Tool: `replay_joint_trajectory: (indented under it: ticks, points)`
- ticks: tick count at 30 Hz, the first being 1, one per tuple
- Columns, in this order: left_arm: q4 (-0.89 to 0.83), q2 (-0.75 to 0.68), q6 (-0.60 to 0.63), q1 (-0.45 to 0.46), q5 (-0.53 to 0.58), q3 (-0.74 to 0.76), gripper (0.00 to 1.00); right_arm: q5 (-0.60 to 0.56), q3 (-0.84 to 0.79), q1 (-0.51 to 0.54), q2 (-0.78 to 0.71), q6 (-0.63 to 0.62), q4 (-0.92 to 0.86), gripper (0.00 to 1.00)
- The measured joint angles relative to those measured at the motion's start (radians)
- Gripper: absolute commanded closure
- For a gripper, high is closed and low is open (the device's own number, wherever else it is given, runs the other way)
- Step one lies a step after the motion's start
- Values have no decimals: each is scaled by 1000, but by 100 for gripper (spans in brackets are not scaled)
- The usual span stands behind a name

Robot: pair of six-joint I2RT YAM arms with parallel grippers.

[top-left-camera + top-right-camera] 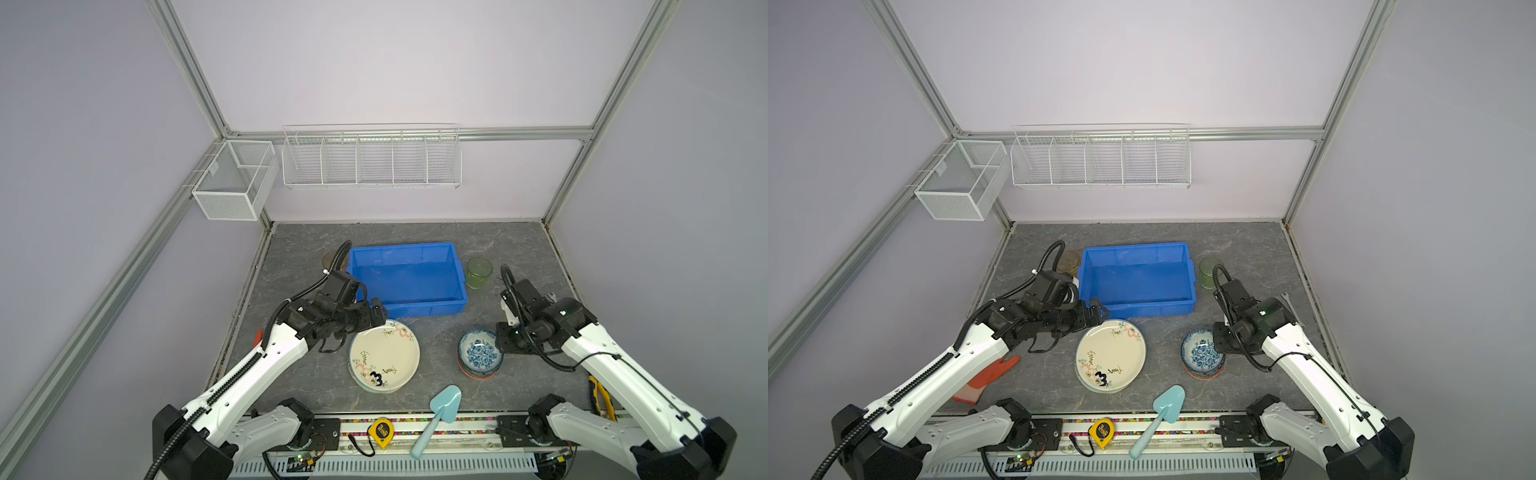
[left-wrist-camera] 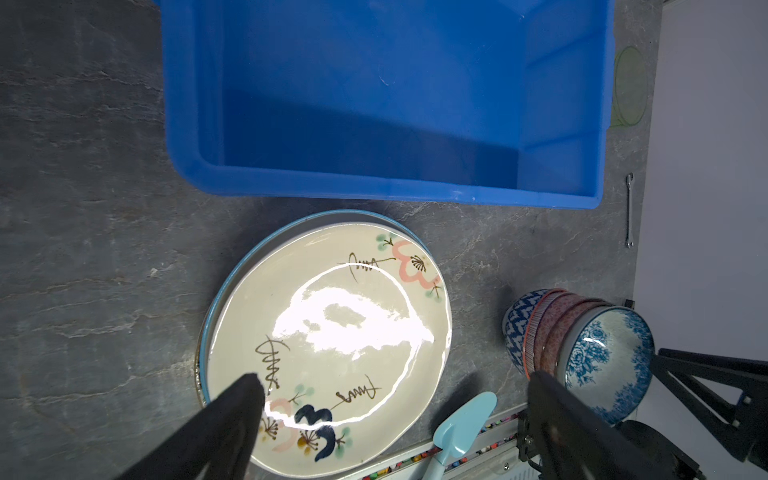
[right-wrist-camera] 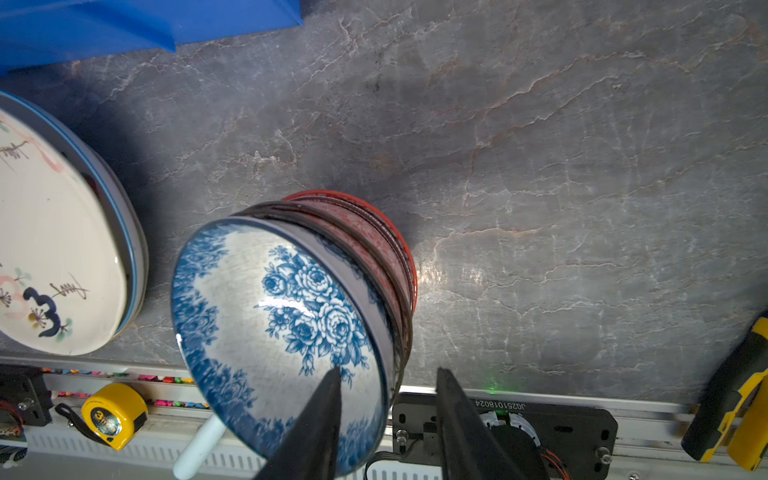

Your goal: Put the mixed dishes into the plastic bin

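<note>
A stack of plates (image 1: 384,357) (image 1: 1111,355), its top one cream with doodles, lies in front of the blue plastic bin (image 1: 407,305) (image 1: 1142,309). My left gripper (image 1: 376,318) (image 2: 395,380) stands open over the stack's rim nearest the bin, with nothing between its fingers. Several nested bowls (image 1: 480,353) (image 3: 270,299), a blue floral one on top, sit to the right. My right gripper (image 1: 498,340) (image 3: 388,372) straddles their rim, one finger inside and one outside with a gap. A green cup (image 1: 479,272) stands right of the bin. An amber cup (image 1: 1069,262) stands to its left.
A teal scoop (image 1: 440,411) and a yellow tape measure (image 1: 382,433) lie at the table's front edge. An orange glove (image 1: 992,374) lies under the left arm. A wrench (image 1: 1287,299) and a yellow-black tool (image 1: 600,395) lie at the right. White wire baskets (image 1: 372,160) hang on the back wall.
</note>
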State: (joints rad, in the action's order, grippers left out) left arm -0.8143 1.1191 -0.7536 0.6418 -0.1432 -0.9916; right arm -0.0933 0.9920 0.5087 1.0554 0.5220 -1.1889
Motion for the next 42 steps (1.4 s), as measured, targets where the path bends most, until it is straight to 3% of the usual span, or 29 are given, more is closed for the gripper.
replay_joint_trajectory:
  ticks: [15, 42]
  points:
    - [43, 55, 14, 0, -11, -8, 1, -45, 0, 38, 59, 27, 16, 77]
    - [62, 78, 14, 0, -26, -8, 1, -63, 0, 57, 58, 36, 10, 92]
